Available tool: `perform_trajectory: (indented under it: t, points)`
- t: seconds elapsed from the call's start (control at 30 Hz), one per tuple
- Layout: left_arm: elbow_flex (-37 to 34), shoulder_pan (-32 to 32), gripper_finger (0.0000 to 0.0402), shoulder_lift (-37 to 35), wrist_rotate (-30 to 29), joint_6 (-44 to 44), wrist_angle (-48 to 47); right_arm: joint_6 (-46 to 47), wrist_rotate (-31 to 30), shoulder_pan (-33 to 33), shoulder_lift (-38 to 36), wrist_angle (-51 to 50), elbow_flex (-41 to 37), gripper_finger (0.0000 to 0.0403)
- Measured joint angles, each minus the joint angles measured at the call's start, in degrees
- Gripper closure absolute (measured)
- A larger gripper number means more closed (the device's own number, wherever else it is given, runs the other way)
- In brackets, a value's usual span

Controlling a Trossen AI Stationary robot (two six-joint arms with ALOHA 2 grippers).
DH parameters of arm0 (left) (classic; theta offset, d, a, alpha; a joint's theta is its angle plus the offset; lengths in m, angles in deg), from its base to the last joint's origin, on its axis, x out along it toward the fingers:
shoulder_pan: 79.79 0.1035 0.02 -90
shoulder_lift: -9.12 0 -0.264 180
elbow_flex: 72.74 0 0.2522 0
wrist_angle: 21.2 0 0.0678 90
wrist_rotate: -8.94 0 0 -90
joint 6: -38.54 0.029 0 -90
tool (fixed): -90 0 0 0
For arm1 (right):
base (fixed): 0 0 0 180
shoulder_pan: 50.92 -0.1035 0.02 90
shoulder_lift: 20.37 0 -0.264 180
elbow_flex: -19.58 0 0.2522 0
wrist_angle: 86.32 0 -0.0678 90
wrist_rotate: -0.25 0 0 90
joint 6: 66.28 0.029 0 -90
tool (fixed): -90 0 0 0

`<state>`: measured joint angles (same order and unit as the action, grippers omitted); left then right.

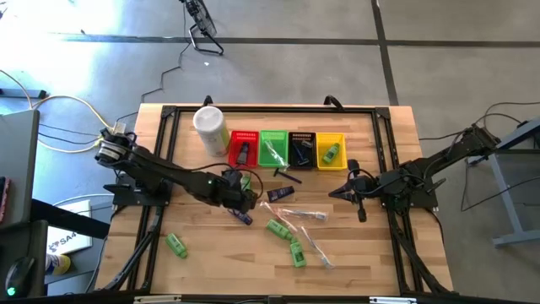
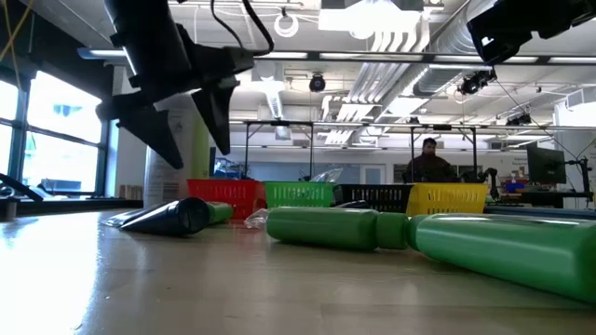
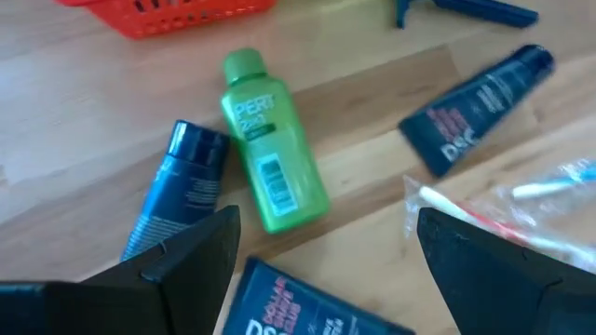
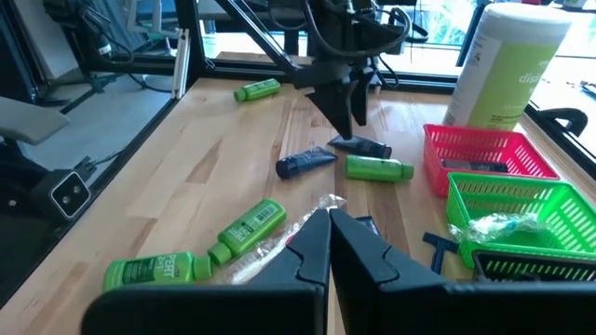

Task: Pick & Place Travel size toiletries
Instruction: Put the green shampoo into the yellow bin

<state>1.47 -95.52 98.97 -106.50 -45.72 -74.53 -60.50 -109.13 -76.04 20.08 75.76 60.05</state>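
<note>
Left gripper (image 1: 246, 196) hovers wide open over a green bottle (image 3: 268, 141); right gripper (image 1: 336, 192) pinched together, empty.

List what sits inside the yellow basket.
The yellow basket holds one green mini bottle, lying tilted. Anything beneath the bottle is covered, and the low view shows only the basket's outer wall.

A: Any lettering you can read?
B: "PERT" on the green mini bottle (image 3: 272, 140) lying between the dark tubes, with a barcode label below it.
A: And the tubes?
B: The navy tube (image 3: 477, 110) shows "DSC"; the nearer tube (image 3: 307, 307) shows the same large letters, cut off.
</note>
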Motion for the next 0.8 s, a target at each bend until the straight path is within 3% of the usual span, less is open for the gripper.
perform_trajectory:
  t: [0.8]
  points:
    - [0.0,0.0,0.0080,2.0,1.1,-0.3,3.1,0.0,0.0,0.0,0.0,0.0,0.0,0.0401]
